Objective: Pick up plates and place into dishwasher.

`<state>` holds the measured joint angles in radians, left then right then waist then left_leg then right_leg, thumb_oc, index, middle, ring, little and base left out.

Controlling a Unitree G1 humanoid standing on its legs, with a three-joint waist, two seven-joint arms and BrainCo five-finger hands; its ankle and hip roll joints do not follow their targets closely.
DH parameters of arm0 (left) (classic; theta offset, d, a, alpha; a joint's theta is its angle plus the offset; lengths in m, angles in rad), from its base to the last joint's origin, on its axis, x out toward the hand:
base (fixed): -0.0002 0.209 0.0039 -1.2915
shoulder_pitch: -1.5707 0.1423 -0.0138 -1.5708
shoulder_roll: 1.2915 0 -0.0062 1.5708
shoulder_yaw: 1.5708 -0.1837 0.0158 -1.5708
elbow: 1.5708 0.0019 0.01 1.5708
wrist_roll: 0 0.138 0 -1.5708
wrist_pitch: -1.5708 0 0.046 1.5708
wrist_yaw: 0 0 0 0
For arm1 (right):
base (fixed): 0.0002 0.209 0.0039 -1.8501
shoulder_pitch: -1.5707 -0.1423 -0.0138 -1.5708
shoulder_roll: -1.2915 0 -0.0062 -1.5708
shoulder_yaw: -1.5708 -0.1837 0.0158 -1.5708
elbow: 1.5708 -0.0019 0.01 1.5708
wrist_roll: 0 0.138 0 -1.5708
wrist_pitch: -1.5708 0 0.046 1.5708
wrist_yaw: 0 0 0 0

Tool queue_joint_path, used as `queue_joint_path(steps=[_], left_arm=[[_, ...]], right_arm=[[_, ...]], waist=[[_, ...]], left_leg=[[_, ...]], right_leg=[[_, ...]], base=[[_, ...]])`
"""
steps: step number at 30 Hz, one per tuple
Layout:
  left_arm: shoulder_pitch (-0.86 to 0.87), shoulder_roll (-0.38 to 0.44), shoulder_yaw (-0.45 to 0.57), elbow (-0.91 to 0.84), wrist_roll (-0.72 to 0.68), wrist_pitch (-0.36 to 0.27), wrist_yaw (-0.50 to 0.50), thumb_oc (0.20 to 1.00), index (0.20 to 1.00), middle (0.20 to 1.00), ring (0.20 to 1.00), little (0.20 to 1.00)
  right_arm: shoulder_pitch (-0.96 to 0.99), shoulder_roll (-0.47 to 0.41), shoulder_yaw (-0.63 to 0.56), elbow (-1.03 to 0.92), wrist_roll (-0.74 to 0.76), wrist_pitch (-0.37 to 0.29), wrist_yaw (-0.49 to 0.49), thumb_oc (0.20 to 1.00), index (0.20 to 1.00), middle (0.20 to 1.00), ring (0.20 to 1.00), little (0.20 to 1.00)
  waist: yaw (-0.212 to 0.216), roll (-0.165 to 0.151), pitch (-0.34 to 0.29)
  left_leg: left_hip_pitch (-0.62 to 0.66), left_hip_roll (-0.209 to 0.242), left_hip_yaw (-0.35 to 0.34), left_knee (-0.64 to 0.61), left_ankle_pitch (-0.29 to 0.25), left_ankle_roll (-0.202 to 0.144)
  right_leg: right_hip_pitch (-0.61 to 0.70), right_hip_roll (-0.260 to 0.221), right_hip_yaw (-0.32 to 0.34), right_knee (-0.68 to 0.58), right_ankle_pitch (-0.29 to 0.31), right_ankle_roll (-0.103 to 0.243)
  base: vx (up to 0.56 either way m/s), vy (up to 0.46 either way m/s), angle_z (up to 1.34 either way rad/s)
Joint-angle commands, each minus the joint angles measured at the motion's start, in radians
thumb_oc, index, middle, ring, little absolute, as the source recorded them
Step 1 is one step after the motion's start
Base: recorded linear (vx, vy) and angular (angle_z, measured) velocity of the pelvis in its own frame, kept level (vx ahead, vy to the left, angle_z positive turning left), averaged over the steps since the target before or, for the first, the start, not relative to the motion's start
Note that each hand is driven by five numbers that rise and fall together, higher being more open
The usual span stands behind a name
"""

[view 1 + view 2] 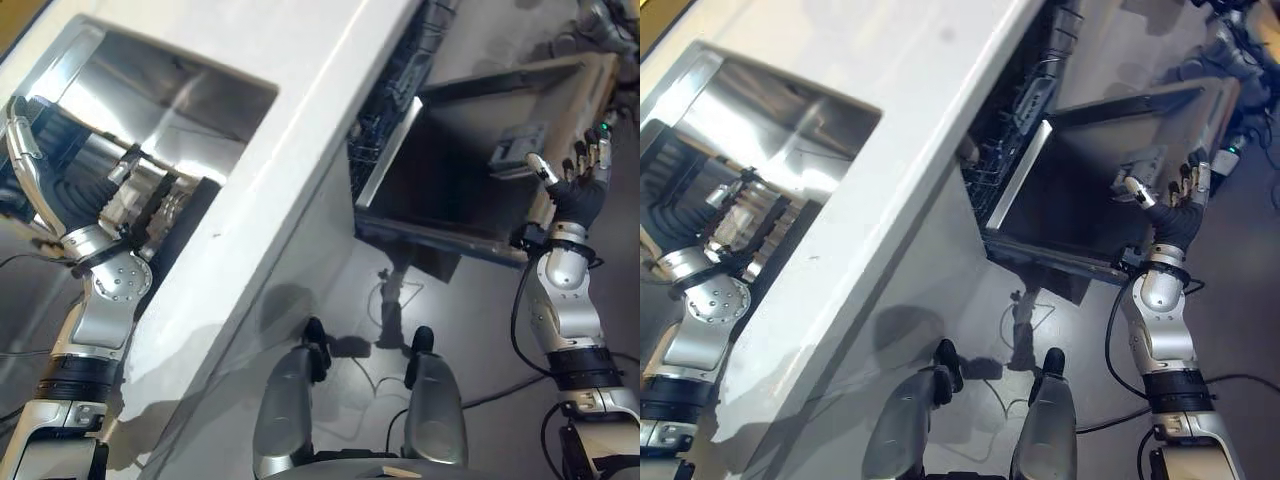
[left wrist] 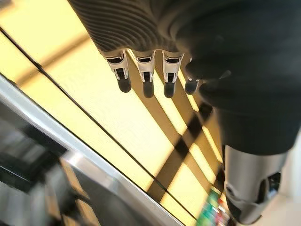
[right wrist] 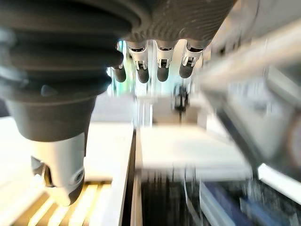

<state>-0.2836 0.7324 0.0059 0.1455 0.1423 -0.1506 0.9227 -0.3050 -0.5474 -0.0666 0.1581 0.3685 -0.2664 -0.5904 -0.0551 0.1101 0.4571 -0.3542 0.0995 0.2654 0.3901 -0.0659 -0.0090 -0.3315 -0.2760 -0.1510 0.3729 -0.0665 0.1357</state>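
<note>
No plate can be made out in these views. My left hand (image 1: 130, 185) hovers above the steel sink (image 1: 190, 100) at the left end of the white counter (image 1: 290, 160). In the left wrist view its fingers (image 2: 146, 77) are straight and hold nothing. The dishwasher (image 1: 400, 120) stands open under the counter, its dark door (image 1: 460, 170) folded down and its wire rack (image 1: 385, 135) showing at the mouth. My right hand (image 1: 578, 185) hovers at the door's outer edge with fingers (image 3: 160, 63) spread, straight and empty.
The lowered door juts out over the grey floor (image 1: 330, 300) on my right. Another machine's silver parts (image 1: 605, 25) show at the far right corner.
</note>
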Motion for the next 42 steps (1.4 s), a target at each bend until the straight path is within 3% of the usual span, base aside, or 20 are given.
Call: queue_joint_path(steps=[1, 12, 17, 23, 26, 30, 31, 32, 35, 36, 38, 39, 42], left_arm=[[-0.018, -0.168, -0.046, -0.031, 0.031, 0.006, 0.049, 1.000, 1.000, 1.000, 1.000, 1.000], [0.005, -0.243, -0.068, -0.053, 0.049, 0.023, 0.109, 1.000, 1.000, 1.000, 1.000, 1.000], [-0.006, -0.260, -0.103, -0.053, 0.046, 0.038, 0.135, 1.000, 1.000, 1.000, 1.000, 1.000], [-0.053, -0.251, -0.153, -0.049, 0.038, 0.068, 0.148, 1.000, 1.000, 1.000, 1.000, 1.000], [-0.068, -0.237, -0.173, -0.044, 0.027, 0.075, 0.147, 1.000, 1.000, 1.000, 1.000, 1.000], [-0.077, -0.220, -0.186, -0.043, 0.022, 0.061, 0.131, 1.000, 1.000, 1.000, 1.000, 1.000], [-0.075, -0.214, -0.192, -0.045, 0.023, 0.059, 0.126, 1.000, 1.000, 1.000, 1.000, 1.000], [-0.074, -0.207, -0.195, -0.048, 0.028, 0.053, 0.125, 1.000, 1.000, 1.000, 1.000, 1.000], [-0.086, -0.189, -0.215, -0.059, 0.042, 0.053, 0.122, 1.000, 1.000, 1.000, 1.000, 1.000], [-0.087, -0.180, -0.222, -0.061, 0.041, 0.053, 0.120, 1.000, 1.000, 1.000, 1.000, 1.000], [-0.093, -0.162, -0.227, -0.065, 0.037, 0.046, 0.122, 1.000, 1.000, 1.000, 1.000, 1.000], [-0.092, -0.155, -0.230, -0.066, 0.032, 0.045, 0.123, 1.000, 1.000, 1.000, 1.000, 1.000], [-0.090, -0.141, -0.214, -0.078, 0.024, 0.046, 0.113, 1.000, 1.000, 1.000, 1.000, 1.000]], right_arm=[[0.013, 0.001, -0.075, -0.086, -0.080, -0.029, -0.105, 1.000, 1.000, 1.000, 1.000, 1.000], [0.120, 0.029, -0.072, -0.036, -0.014, -0.012, -0.209, 1.000, 1.000, 1.000, 1.000, 1.000], [0.110, 0.065, -0.021, 0.030, 0.066, -0.065, -0.197, 1.000, 1.000, 1.000, 1.000, 1.000], [0.011, 0.101, -0.012, 0.164, 0.301, -0.199, -0.125, 1.000, 1.000, 1.000, 1.000, 1.000], [-0.070, 0.098, -0.036, 0.225, 0.432, -0.250, -0.076, 1.000, 1.000, 1.000, 1.000, 1.000], [-0.193, 0.066, -0.080, 0.317, 0.543, -0.263, 0.032, 1.000, 1.000, 1.000, 1.000, 1.000], [-0.224, 0.052, -0.091, 0.344, 0.593, -0.266, 0.072, 1.000, 1.000, 1.000, 1.000, 1.000], [-0.260, 0.041, -0.104, 0.371, 0.649, -0.277, 0.112, 1.000, 1.000, 1.000, 1.000, 1.000], [-0.361, -0.010, -0.120, 0.437, 0.762, -0.275, 0.188, 1.000, 1.000, 1.000, 1.000, 1.000], [-0.389, -0.027, -0.122, 0.455, 0.789, -0.270, 0.215, 1.000, 1.000, 1.000, 1.000, 1.000], [-0.459, -0.066, -0.113, 0.473, 0.825, -0.269, 0.290, 1.000, 1.000, 1.000, 1.000, 1.000], [-0.477, -0.076, -0.103, 0.470, 0.817, -0.264, 0.312, 1.000, 1.000, 1.000, 1.000, 1.000], [-0.527, -0.096, -0.057, 0.432, 0.806, -0.216, 0.437, 1.000, 1.000, 1.000, 1.000, 1.000]], waist=[[-0.051, 0.037, 0.016], [-0.154, 0.123, 0.063], [-0.170, 0.159, 0.063], [-0.152, 0.208, 0.063], [-0.136, 0.229, 0.063], [-0.115, 0.253, 0.063], [-0.110, 0.257, 0.063], [-0.103, 0.264, 0.063], [-0.087, 0.278, 0.063], [-0.083, 0.282, 0.063], [-0.070, 0.294, 0.063], [-0.067, 0.295, 0.063], [-0.056, 0.299, 0.063]], left_leg=[[0.054, -0.025, -0.036, -0.096, 0.031, -0.020], [-0.037, 0.000, 0.004, 0.077, -0.032, -0.025], [-0.118, -0.005, 0.017, 0.166, -0.080, -0.014], [-0.242, -0.018, 0.026, 0.271, -0.117, 0.001], [-0.291, -0.028, 0.015, 0.326, -0.135, 0.000], [-0.345, -0.034, 0.011, 0.399, -0.159, -0.004], [-0.346, -0.035, 0.000, 0.429, -0.191, -0.015], [-0.373, -0.032, 0.009, 0.436, -0.170, -0.008], [-0.414, -0.033, 0.005, 0.475, -0.180, -0.010], [-0.415, -0.035, -0.005, 0.502, -0.210, -0.020], [-0.454, -0.036, 0.000, 0.502, -0.187, -0.013], [-0.451, -0.039, -0.011, 0.519, -0.213, -0.023], [-0.484, -0.038, -0.019, 0.523, -0.204, -0.024]], right_leg=[[-0.037, -0.010, 0.009, 0.084, 0.005, -0.047], [-0.195, -0.005, 0.125, 0.275, -0.102, -0.072], [-0.305, -0.022, 0.168, 0.400, -0.164, -0.089], [-0.447, -0.056, 0.199, 0.547, -0.210, -0.112], [-0.498, -0.075, 0.212, 0.601, -0.225, -0.117], [-0.558, -0.102, 0.224, 0.665, -0.245, -0.119], [-0.558, -0.104, 0.236, 0.696, -0.280, -0.110], [-0.588, -0.113, 0.229, 0.701, -0.258, -0.117], [-0.629, -0.121, 0.240, 0.736, -0.266, -0.114], [-0.628, -0.119, 0.253, 0.764, -0.299, -0.105], [-0.669, -0.125, 0.251, 0.772, -0.278, -0.111], [-0.665, -0.120, 0.263, 0.793, -0.308, -0.101], [-0.697, -0.118, 0.271, 0.807, -0.306, -0.100]], base=[[-0.04, 0.125, -0.24], [-0.06, 0.135, -0.21], [0.00, 0.132, -0.02], [-0.02, 0.028, 0.07], [0.00, -0.024, 0.18], [0.04, -0.037, 0.18], [0.03, -0.034, 0.15], [0.02, -0.039, 0.15], [0.01, -0.073, 0.12], [0.08, -0.094, 0.15], [-0.01, -0.066, 0.15], [-0.02, -0.048, 0.11], [0.02, -0.039, 0.04]])
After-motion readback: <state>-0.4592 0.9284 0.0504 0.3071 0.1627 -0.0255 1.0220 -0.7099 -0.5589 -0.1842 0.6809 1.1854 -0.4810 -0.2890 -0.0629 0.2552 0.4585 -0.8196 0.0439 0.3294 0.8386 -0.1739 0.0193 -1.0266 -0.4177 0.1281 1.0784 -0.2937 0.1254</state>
